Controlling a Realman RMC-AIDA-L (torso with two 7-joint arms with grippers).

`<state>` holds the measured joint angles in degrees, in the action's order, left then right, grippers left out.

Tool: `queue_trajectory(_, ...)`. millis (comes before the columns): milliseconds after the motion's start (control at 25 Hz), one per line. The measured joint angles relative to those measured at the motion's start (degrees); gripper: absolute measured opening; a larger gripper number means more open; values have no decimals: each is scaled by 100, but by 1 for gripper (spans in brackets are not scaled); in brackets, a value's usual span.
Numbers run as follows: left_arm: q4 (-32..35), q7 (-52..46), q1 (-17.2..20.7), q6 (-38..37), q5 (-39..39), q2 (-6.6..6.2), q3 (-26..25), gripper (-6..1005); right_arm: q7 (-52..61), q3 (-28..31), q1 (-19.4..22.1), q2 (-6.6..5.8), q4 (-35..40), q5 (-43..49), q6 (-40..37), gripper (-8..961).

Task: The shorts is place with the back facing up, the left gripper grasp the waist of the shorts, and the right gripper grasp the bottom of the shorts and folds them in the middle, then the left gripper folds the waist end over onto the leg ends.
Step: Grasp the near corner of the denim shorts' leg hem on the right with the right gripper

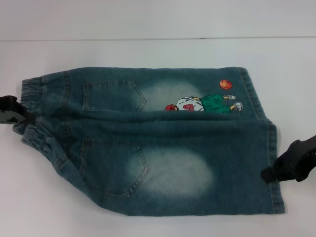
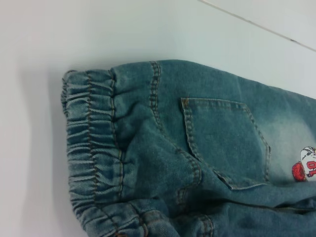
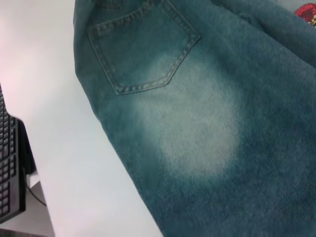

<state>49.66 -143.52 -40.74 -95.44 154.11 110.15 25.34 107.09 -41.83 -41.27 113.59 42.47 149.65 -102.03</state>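
The blue-green faded denim shorts (image 1: 158,143) lie back up on the white worktop (image 1: 148,54), with the gathered elastic waist (image 1: 32,111) at the left and the flat stitched leg hems (image 1: 274,158) at the right. They lie nearly flat, with a crease running lengthwise between the legs.

The black left pincer (image 1: 19,116) sits at the waist's edge, seemingly closed on the band. The black right pincer (image 1: 274,173) is pinched on the near leg's hem.

The main risk is a thin grip. If either pincer holds only one layer or the very edge, the denim could slip free in the lift and the long fold would skew. Uneven lifting could also drag the shorts across the worktop.

The cartoon basketball-player print (image 1: 202,103) on the far leg carries a red mark on the shirt, perhaps a 9; no brand is readable.
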Motion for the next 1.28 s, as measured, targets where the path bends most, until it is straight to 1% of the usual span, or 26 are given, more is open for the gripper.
queue_trajectory(120, -2, 3, -12, 0, -3, -13, -1, 38, 61, -16, 0, -26, 72, 0, -135, 50)
queue_trajectory(280, -5, -3, -22, 1, -5, -17, 12, 38, 235, -74, -89, -147, 162, 92, -497, 91)
queue_trajectory(400, -8, -4, -28, 0, -5, -18, 19, 38, 296, -167, -153, -154, 249, 410, -627, 121)
queue_trajectory(600, -9, -6, -31, 4, -5, 4, 28, 38, 318, -544, -218, -88, 229, 841, -713, 368)
queue_trajectory(840, -9, -7, -31, 23, -4, 15, 36, 38, 414, -890, -225, -55, 186, 929, -733, 588)
queue_trajectory(1040, -24, 0, -31, 62, -3, 25, 42, 38, 543, -1162, -254, 10, 52, 982, -535, 591)
queue_trajectory(1280, -88, 18, -10, 128, -4, 32, 45, 38, 574, -1219, -337, 110, -112, 1077, -274, 595)
